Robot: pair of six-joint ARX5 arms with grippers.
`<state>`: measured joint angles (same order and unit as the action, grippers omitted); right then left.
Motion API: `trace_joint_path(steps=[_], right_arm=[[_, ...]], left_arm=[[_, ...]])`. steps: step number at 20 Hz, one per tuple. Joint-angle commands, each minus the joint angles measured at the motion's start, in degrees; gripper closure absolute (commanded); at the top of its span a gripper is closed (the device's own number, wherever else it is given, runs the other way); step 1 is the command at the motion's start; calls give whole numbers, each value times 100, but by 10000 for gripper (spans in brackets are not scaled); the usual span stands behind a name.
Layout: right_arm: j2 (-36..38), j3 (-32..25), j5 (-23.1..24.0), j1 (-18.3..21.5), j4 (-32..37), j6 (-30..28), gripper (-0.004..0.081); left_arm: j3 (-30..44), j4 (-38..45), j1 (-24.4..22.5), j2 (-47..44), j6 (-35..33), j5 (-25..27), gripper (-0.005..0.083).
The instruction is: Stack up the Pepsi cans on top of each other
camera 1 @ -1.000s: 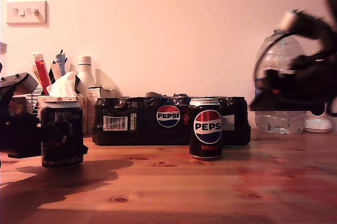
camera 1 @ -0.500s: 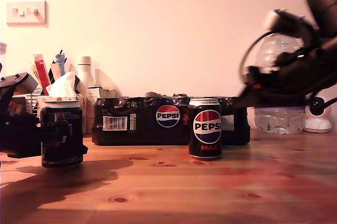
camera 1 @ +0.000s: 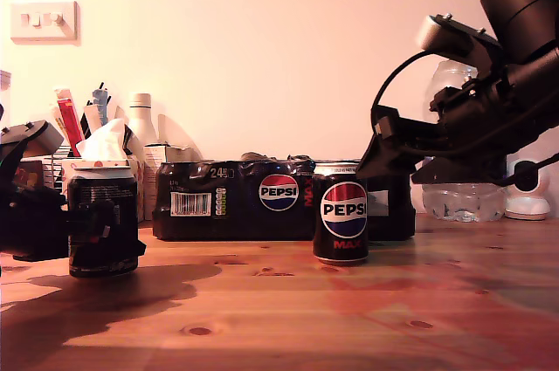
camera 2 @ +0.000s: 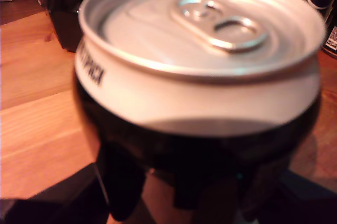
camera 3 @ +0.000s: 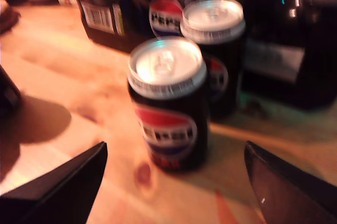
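In the exterior view a black Pepsi can stands mid-table in front of the multipack. The second wrist view shows that can with another Pepsi can close behind it; the exterior view does not show the rear one apart. My second gripper is open, hanging just beside the middle can's top on the exterior view's right, its fingers wide apart. At the exterior view's left my first gripper is shut on a third can, whose silver lid fills the first wrist view.
A black shrink-wrapped multipack runs along the back of the wooden table. A clear water bottle and a white object stand at the exterior view's right. Tissues and bottles crowd the back on its left.
My second arm has swung from the exterior view's right edge towards the middle can and now sits sharp beside its top. The first arm and its can have not moved.
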<state>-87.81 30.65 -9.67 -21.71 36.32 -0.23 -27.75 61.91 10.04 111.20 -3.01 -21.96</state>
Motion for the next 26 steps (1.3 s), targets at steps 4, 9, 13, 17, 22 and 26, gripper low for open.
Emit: trace_joint_path(steps=[4, 9, 13, 17, 22, 26], right_arm=[[-599, 227, -284, -4, 385, 22, 17], [-1327, 680, -291, -4, 826, 22, 17], [-1991, 1239, -352, -4, 839, 20, 17], [-2411, 1631, -352, -2, 627, 20, 17], [-2422, 1633, -341, -4, 326, -155, 93], [-2422, 1637, -345, -66, 380, -173, 409]], left_arm=[[28, 74, 9, 87, -11, -2, 440], [28, 74, 9, 87, -48, -2, 440], [28, 74, 9, 87, -50, -2, 440], [28, 74, 9, 87, -50, -2, 440], [28, 79, 9, 87, -50, -2, 440], [28, 77, 9, 87, -48, -4, 440]])
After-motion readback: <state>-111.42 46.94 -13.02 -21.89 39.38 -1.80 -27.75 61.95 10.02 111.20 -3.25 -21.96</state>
